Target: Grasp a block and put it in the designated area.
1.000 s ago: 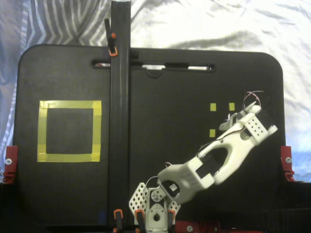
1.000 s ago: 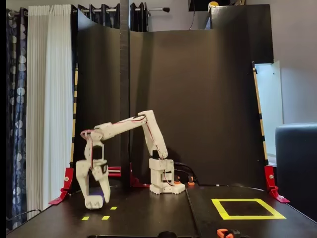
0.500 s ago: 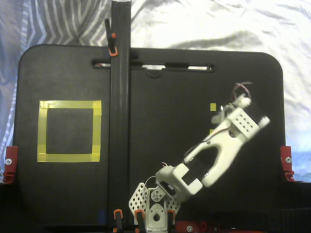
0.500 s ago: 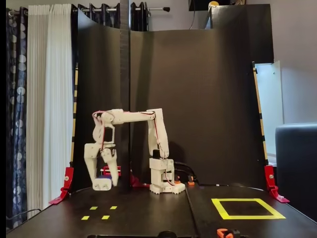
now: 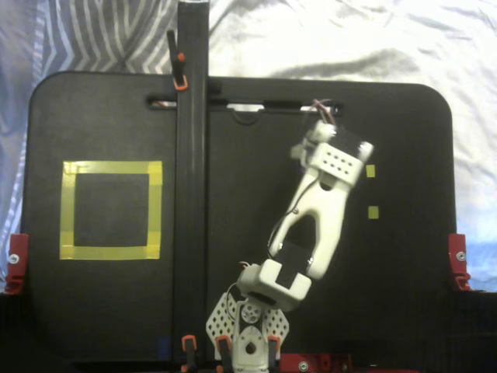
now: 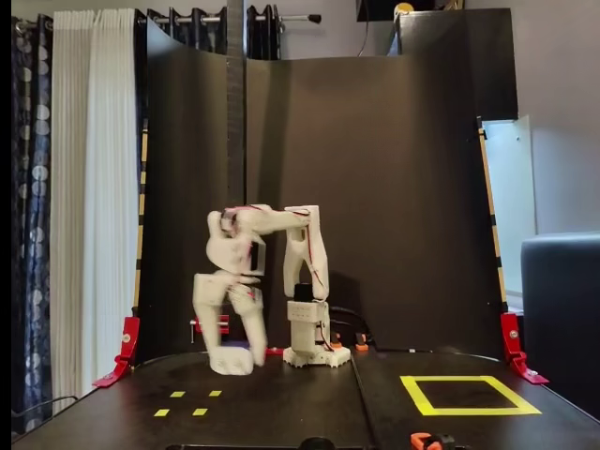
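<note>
Hanging blurred above the board (image 6: 281,412), gripper (image 6: 232,361); its opening cannot be told

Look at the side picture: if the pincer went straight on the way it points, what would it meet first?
The pincer points straight down, so it would likely meet the bare black board first; motion blur makes this uncertain.

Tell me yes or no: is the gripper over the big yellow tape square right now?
No. In the overhead-looking fixed view the gripper is right of the black post, while the yellow tape square lies left of it.
</note>
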`<action>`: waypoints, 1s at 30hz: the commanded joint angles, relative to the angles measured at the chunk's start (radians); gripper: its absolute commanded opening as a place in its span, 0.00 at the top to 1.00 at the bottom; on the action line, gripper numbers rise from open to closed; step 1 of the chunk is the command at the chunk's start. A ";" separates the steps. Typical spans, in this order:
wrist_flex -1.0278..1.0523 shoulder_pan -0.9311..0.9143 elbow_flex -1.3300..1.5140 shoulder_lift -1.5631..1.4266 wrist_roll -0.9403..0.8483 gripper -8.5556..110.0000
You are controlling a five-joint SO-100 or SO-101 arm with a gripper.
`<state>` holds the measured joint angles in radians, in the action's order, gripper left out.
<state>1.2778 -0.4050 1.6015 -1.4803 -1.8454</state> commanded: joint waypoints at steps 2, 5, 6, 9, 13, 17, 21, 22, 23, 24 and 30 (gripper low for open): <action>-0.018 0.106 0.008 -0.057 0.086 0.74; -0.015 0.184 0.009 -0.057 0.163 0.74; -0.015 0.210 0.009 -0.057 0.187 0.74; 0.000 0.288 0.009 -0.055 0.259 0.74; 0.023 0.397 0.011 -0.055 0.360 0.74; 0.029 0.509 0.012 -0.054 0.462 0.74; 0.038 0.624 0.014 -0.049 0.560 0.74; 0.043 0.652 0.014 -0.048 0.581 0.74; 0.044 0.678 0.014 -0.048 0.603 0.74; 0.044 0.703 0.014 -0.046 0.624 0.74; 0.046 0.842 0.014 -0.029 0.744 0.74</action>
<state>1.3192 0.3881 1.6183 -1.4803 -1.1305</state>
